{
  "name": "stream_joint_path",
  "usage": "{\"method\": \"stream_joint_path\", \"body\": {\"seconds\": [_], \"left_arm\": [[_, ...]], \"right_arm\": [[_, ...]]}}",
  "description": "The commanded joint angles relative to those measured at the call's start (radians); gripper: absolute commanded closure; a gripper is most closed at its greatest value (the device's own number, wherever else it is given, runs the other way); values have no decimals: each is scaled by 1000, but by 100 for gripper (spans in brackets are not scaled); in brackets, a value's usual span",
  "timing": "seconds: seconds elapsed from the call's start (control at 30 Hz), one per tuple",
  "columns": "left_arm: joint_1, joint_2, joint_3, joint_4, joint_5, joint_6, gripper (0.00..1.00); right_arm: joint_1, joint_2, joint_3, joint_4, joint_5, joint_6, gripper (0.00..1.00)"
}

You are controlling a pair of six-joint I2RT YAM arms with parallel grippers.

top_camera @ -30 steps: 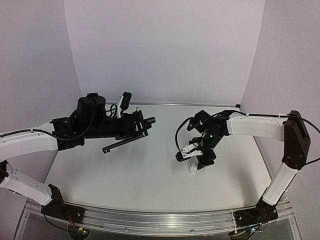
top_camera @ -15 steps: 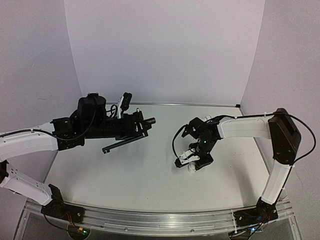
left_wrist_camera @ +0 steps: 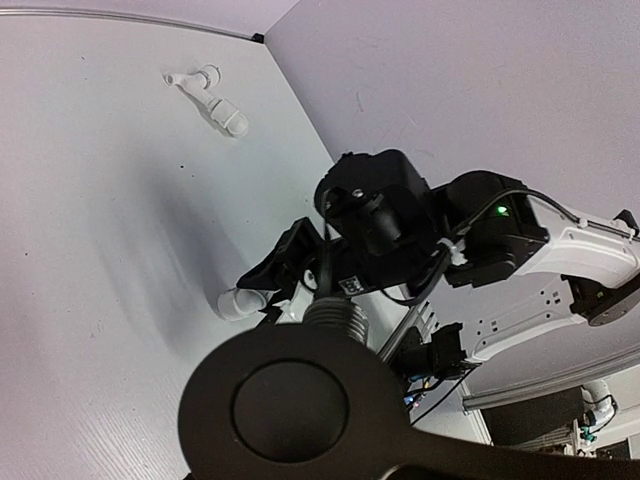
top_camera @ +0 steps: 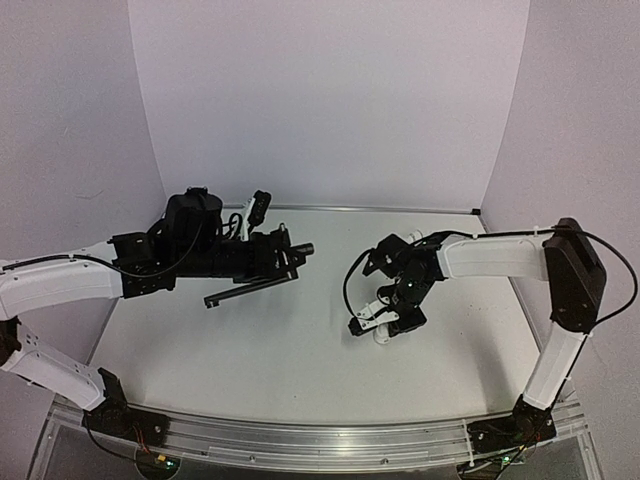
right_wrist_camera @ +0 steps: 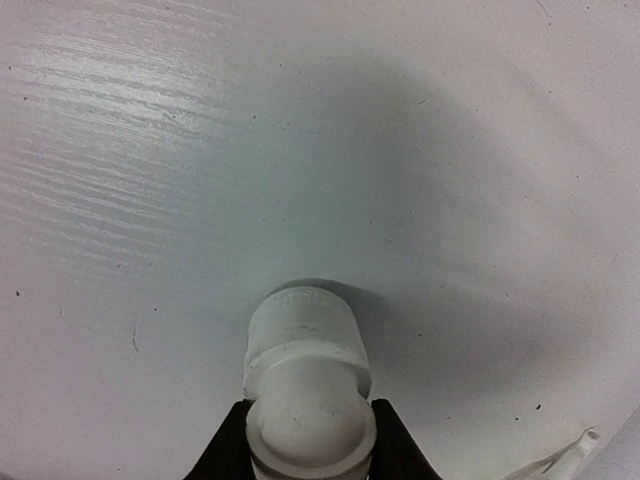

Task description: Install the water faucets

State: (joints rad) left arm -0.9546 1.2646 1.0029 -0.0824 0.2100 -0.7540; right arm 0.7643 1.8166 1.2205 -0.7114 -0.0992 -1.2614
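1. The faucet [top_camera: 250, 285] is slim, dark grey and L-shaped: a long thin spout running down to the left and a short round body pointing right. It is up off the table [top_camera: 300, 370], over its left half.
2. From the left wrist camera I see a dark round face of the faucet [left_wrist_camera: 290, 405] close up, with a ribbed metal neck behind it.
3. My left gripper [top_camera: 278, 262] is clamped tight on the faucet, carrying it roughly level.
4. The white fitting [right_wrist_camera: 308, 385] is a small plastic elbow: a short round collar at the front and a rounded bend behind it. It rests on the table in the right half, well apart from the faucet.
5. My right gripper [right_wrist_camera: 308, 445] reaches down over the white fitting [top_camera: 382, 335], a dark finger pressed against either side of the bend, so it is pinching that piece.
6. A second white fitting [left_wrist_camera: 215, 100], knobbly with a small side nozzle, lies by the far edge of the table near the corner of the walls.
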Motion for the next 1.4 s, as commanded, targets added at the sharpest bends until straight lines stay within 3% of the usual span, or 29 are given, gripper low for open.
{"method": "stream_joint_path", "body": {"seconds": [0.0, 0.23, 0.37, 0.53, 0.63, 1.07, 1.37], "left_arm": [[4, -5, 84, 32, 30, 39, 100], [12, -7, 89, 42, 173, 59, 100], [14, 1, 97, 65, 320, 80, 100], [13, -22, 57, 263, 565, 45, 100], [13, -29, 66, 303, 617, 21, 100], [-9, 74, 129, 534, 794, -177, 100], [-24, 157, 171, 665, 898, -275, 100]], "right_arm": [[6, -186, 43, -25, 36, 11, 100], [6, -468, 107, 16, 46, -39, 100], [6, -625, 82, 134, -25, -92, 100], [6, -811, -25, 348, -164, -136, 100], [6, -887, -105, 469, -245, -182, 100], [16, -991, -287, 792, -493, -523, 100], [17, -1001, -339, 854, -633, -679, 100]]}}
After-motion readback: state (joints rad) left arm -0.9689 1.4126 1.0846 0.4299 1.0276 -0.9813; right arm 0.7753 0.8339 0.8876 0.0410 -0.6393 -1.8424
